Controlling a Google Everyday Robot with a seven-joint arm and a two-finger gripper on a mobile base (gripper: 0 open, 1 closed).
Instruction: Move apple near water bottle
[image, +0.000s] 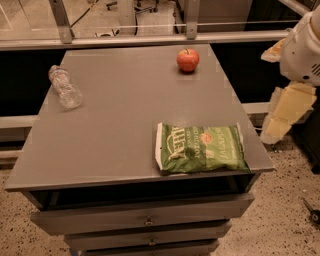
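Note:
The red-orange apple stands near the far right edge of the grey table top. The clear crinkled water bottle lies on its side near the far left edge, well apart from the apple. My gripper, pale yellow below a white arm housing, hangs off the table's right side, beyond its edge. It is to the right of the apple and nearer the camera, and it holds nothing that I can see.
A green chip bag lies flat at the table's front right corner. Drawers sit under the top. A metal rail and a glass partition run behind the table. Speckled floor lies to the right.

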